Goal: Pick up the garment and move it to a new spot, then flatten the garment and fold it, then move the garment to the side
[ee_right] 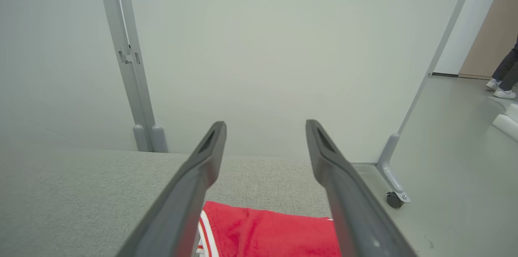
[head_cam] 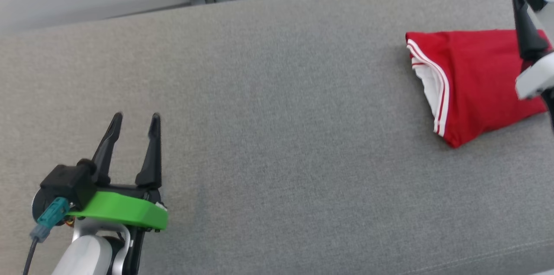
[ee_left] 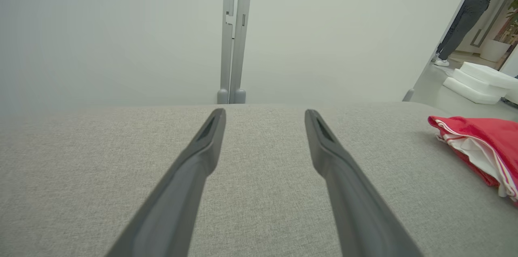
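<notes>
Now both grippers stand wide open, holding nothing.
At the near left, the left gripper point(head_cam: 136, 117) hangs over the grey cushion point(head_cam: 277, 136); at the far right, the folded red garment point(head_cam: 476, 80) lies beneath the right gripper point(ee_right: 266, 124).

Pretty plain room tbh. A grey fabric-covered bench point(head_cam: 277, 136) runs the full width, with pale off-white partition panels point(ee_right: 263, 46) standing right behind it, joined by a grey metal post point(ee_left: 234, 34). The end panel's foot sits on a small black wheel point(ee_right: 391, 199) on a smooth grey-green floor point(ee_right: 457, 176). Off to the right, white foam blocks point(ee_left: 477, 81) are stacked on the floor, and a person point(ee_left: 465, 14) in dark trousers and white shoes stands beyond them. Light is soft and even
</notes>
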